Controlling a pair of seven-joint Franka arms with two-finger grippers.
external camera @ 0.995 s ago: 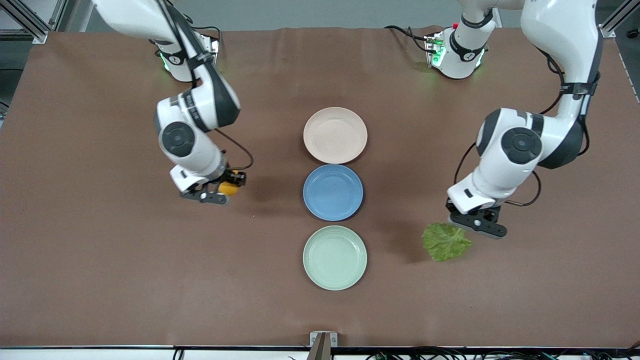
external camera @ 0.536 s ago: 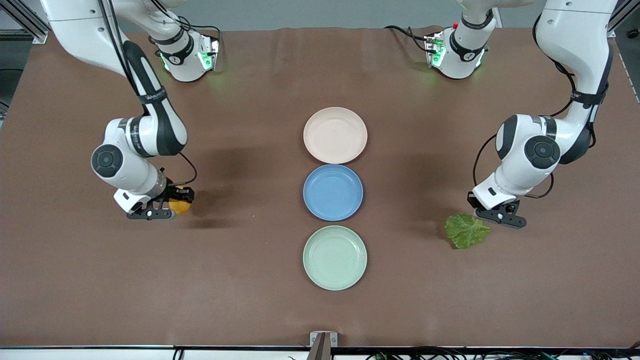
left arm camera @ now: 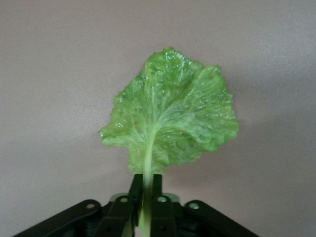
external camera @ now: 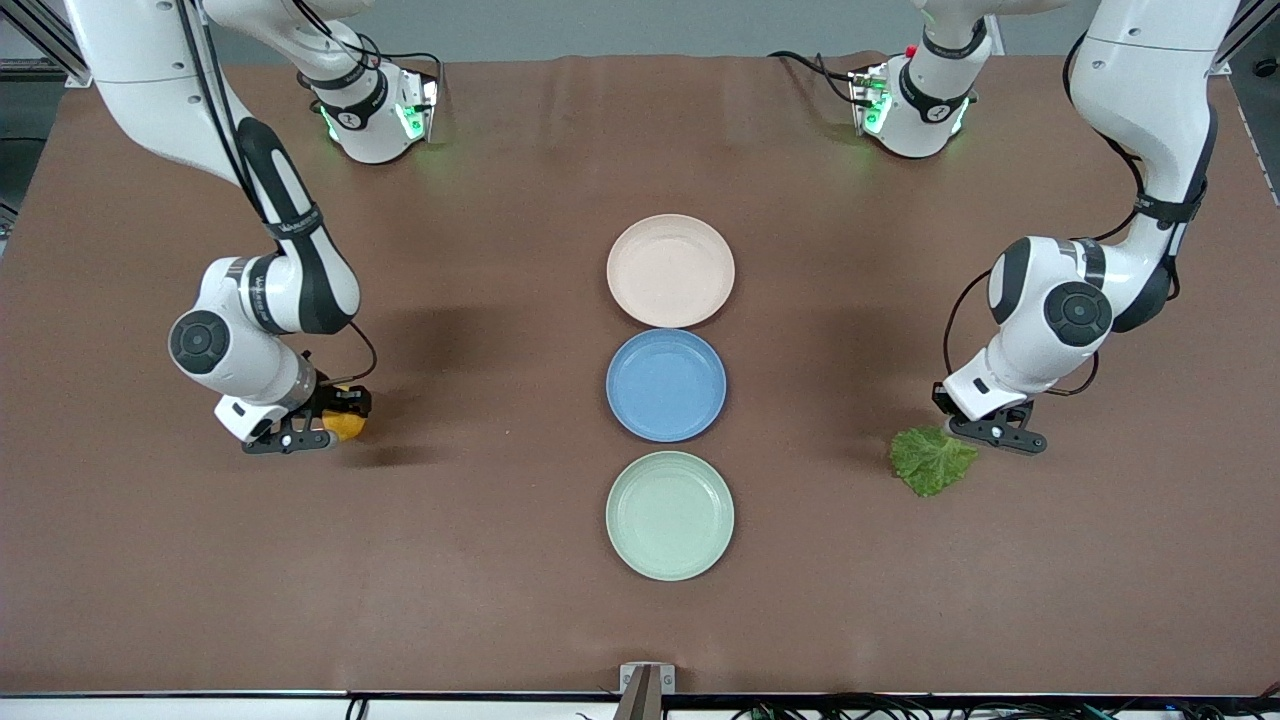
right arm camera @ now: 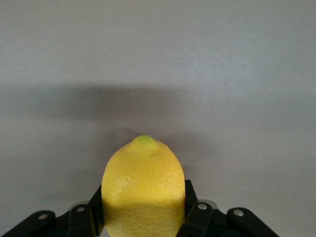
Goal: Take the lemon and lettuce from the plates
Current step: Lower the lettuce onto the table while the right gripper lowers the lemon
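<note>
My right gripper is shut on the yellow lemon, low over the brown table toward the right arm's end; the lemon sits between the fingers. My left gripper is shut on the pale stem of the green lettuce, low over the table toward the left arm's end; the leaf hangs from the fingers. The beige-pink plate and the mint green plate lie bare in the middle of the table.
A blue plate lies between the two other plates, the three in a line down the table's middle. The brown table cloth spreads wide around them. The arms' bases stand at the table's back edge.
My right gripper carried the lemon farther toward the right arm's end and lower. My left gripper carried the lettuce toward the left arm's end and lower; its motion slowed in the last half second.
</note>
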